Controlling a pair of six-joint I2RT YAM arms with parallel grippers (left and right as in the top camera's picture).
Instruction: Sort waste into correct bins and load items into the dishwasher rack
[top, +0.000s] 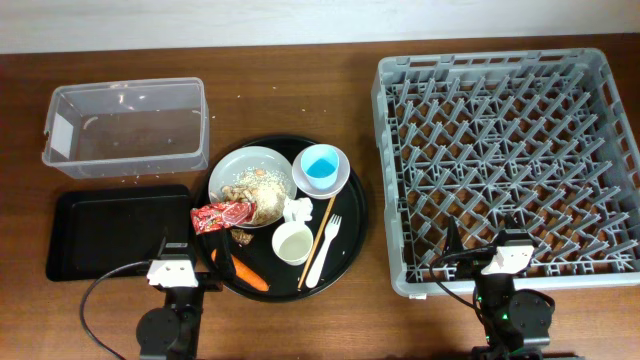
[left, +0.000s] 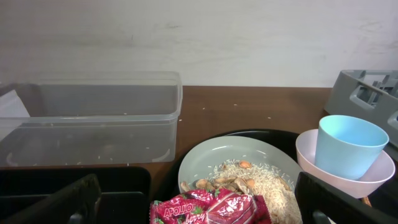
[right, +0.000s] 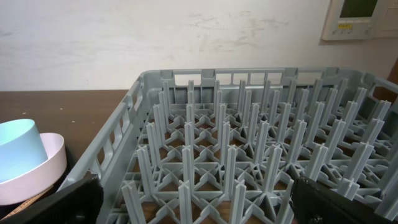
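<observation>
The grey plate (top: 250, 172) holds rice-and-nut scraps (left: 249, 183), and the red wrapper (left: 208, 208) lies at its near edge. The white tissue (top: 296, 210), brown morsel (top: 242, 238), carrot (top: 250, 275), cream cup (top: 292, 243), fork (top: 325, 250) and chopsticks (top: 320, 232) lie around it. The light-blue cup (left: 348, 146) stands in the pale pink bowl (left: 311, 158). My left gripper (left: 199, 208) is open, raised in front of the wrapper. My right gripper (right: 199, 205) is open over the near edge of the dishwasher rack (top: 510, 150).
The dishes and waste sit on a large round black tray (top: 352, 235) at mid-table. The clear tub (top: 125, 125) stands at the back left, with the shallow black rectangular tray (top: 115, 232) in front of it. A wall runs behind the table.
</observation>
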